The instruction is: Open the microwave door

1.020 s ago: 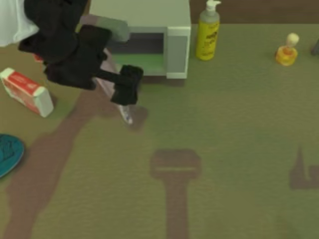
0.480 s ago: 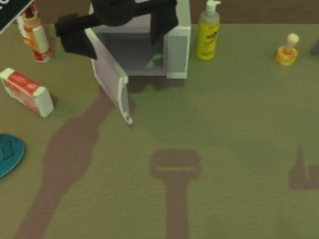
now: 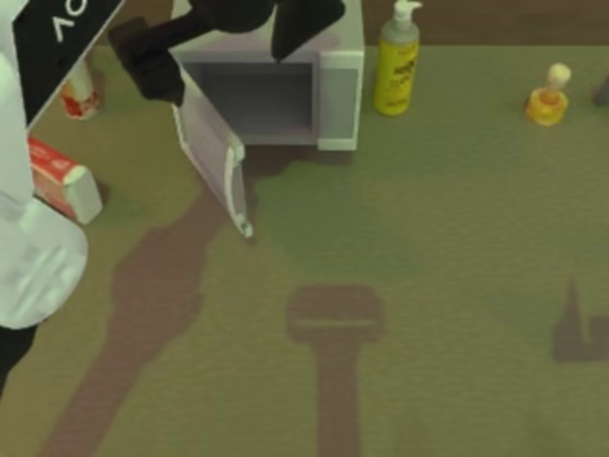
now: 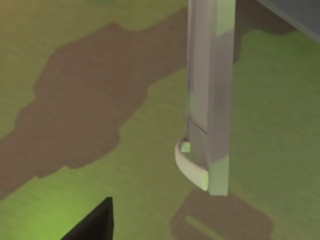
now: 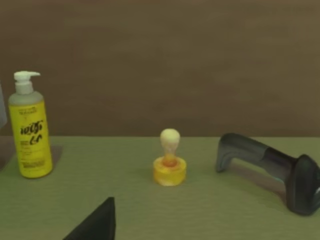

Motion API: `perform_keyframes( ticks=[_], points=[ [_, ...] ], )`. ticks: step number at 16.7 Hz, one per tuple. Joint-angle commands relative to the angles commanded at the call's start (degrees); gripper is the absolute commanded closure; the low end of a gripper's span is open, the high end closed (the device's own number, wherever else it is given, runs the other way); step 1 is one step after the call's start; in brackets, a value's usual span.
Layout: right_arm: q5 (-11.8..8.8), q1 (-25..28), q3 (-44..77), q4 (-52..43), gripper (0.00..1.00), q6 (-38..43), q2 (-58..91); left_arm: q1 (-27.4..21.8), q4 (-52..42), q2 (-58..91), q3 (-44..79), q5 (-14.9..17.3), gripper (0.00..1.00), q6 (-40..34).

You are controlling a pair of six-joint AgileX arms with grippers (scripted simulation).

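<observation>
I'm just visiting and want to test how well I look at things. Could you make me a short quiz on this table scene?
1. True or false: the microwave door stands swung open.
2. Which thing stands nearest the microwave on the top view's right side? A) yellow pump bottle B) small yellow stamp C) dark handheld scanner
3. Fill the gap: the red and white box lies at the table's ___ side in the top view.

Key: 1 true, the cavity is exposed. 2 A. 3 left.
</observation>
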Motion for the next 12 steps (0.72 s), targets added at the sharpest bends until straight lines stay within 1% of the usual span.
perform_keyframes(
  ticks=[4, 5, 6, 9, 12],
  points=[
    [0.0, 0.0, 0.0, 0.0, 0.00, 0.0, 0.0, 0.0, -0.1, 0.0, 0.1, -0.1, 0.00, -0.1],
    [0.0, 0.0, 0.0, 0.0, 0.00, 0.0, 0.0, 0.3, 0.6, 1.8, 3.5, 0.1, 0.00, 0.0],
    [0.0, 0.0, 0.0, 0.0, 0.00, 0.0, 0.0, 0.3, 0.6, 1.8, 3.5, 0.1, 0.00, 0.0],
    [0.0, 0.0, 0.0, 0.0, 0.00, 0.0, 0.0, 0.5, 1.7, 1.8, 0.6, 0.1, 0.00, 0.4],
    [0.0, 0.0, 0.0, 0.0, 0.00, 0.0, 0.0, 0.9, 5.4, 0.6, -4.6, 0.1, 0.00, 0.9]
  ],
)
